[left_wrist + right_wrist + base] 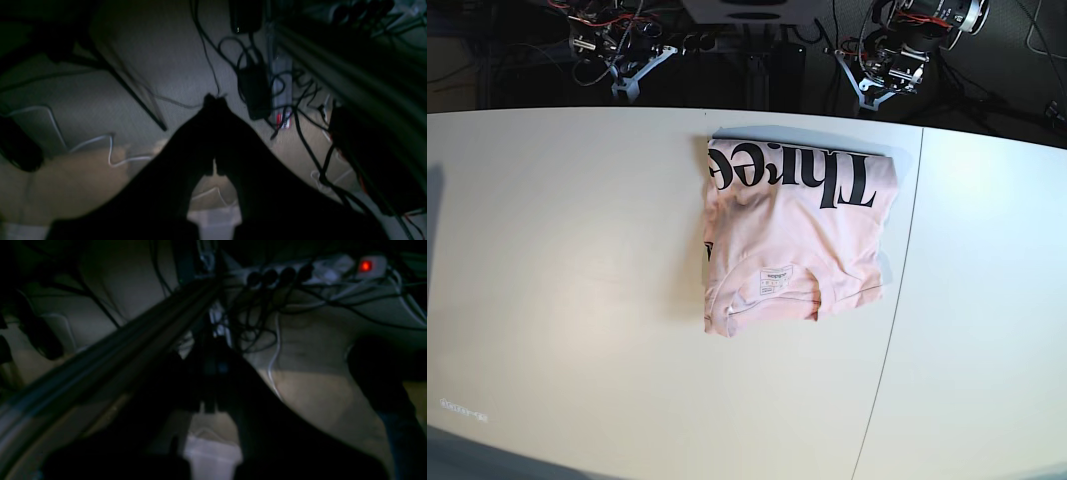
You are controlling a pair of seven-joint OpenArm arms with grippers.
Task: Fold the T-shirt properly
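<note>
The pale pink T-shirt [792, 240] lies folded into a compact rectangle on the white table [557, 260], near its far edge. Black "Three" lettering shows upside down along its far side, and a small white neck label faces the near side. Both arms hang back beyond the table's far edge, apart from the shirt. My left gripper [873, 93] is at the base view's upper right; my right gripper [633, 84] is at the upper left. In the wrist views the left gripper [215, 99] and the right gripper [210, 351] are dark silhouettes, shut on nothing, over the floor.
A seam [897, 300] runs down the table right of the shirt. Under the table's far edge, the wrist views show tangled cables [253, 66], a power strip with a red light [365, 266] and a metal rail [110, 350].
</note>
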